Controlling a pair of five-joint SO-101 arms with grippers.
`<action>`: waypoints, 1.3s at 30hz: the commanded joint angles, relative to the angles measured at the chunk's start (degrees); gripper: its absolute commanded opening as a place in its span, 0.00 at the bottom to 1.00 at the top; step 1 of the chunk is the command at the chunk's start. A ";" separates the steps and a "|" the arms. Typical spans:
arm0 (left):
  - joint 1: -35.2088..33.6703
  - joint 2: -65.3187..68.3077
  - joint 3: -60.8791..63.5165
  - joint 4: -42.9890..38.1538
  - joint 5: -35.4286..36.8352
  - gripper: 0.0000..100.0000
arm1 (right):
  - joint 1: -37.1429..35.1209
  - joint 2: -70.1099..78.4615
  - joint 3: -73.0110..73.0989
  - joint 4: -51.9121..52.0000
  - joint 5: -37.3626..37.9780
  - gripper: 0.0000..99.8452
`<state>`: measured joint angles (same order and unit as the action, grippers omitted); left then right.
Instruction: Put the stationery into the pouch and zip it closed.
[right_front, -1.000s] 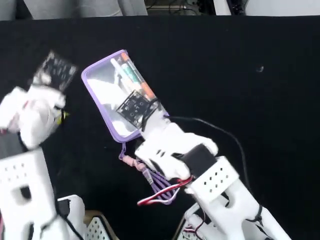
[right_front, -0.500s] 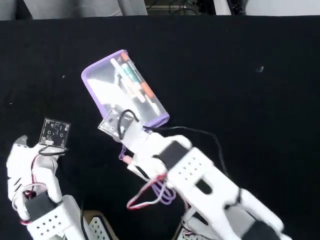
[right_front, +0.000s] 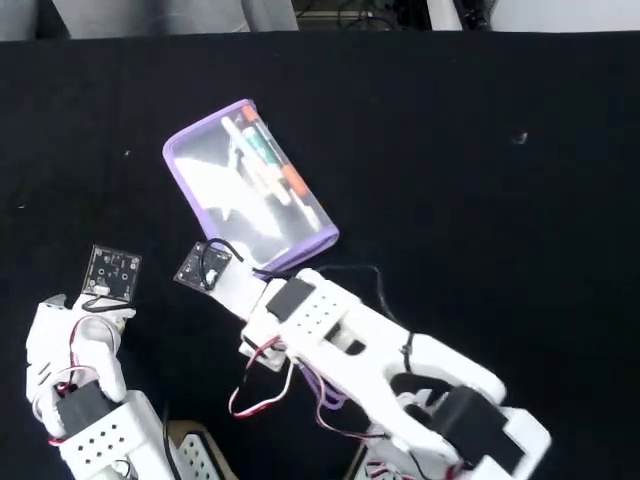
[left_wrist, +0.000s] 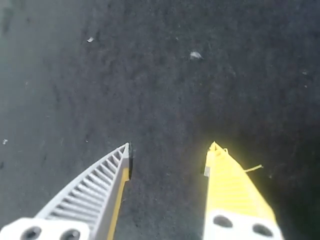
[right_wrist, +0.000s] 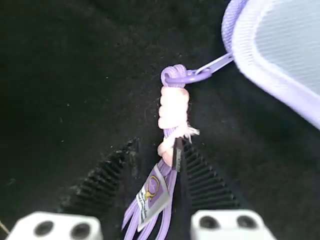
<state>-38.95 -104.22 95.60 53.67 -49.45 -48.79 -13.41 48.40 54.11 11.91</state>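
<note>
While the pouch (right_front: 215, 185) lies flat on the black bench (right_front: 480, 200), clear-sided with a purple rim, the pens (right_front: 265, 160) can be seen inside it, lined up along its right edge. Down at the pouch's near corner, the right arm is angled in from the front of the bench. From the wrist, there's the right hand (right_wrist: 156, 145), fingers (right_wrist: 200, 175) parted, and the purple zip tassel (right_wrist: 172, 107) with its pink wrapped knot runs straight down between them. It lies close against one finger, with a dark gap on the other side, so that's a loose straddle and not a pinch. The tassel's ring hooks onto the pouch corner. Over on the near left of the bench, well apart from the pouch, the left hand (left_wrist: 170, 150) hangs wide open, one grey finger and one yellow, with plain bench cloth under it.
</note>
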 joint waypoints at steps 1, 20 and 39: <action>-0.48 -0.44 0.40 -1.41 0.09 0.24 | -0.53 2.68 -2.42 -2.02 0.53 0.11; 0.04 -0.44 1.10 -1.14 0.09 0.24 | 4.75 13.85 -12.35 6.51 5.45 0.01; 17.10 -0.44 1.54 -1.49 0.09 0.25 | 10.46 -10.68 -22.81 25.05 9.05 0.01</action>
<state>-25.41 -104.22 95.87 53.32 -49.45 -39.21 -21.05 30.46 77.76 20.44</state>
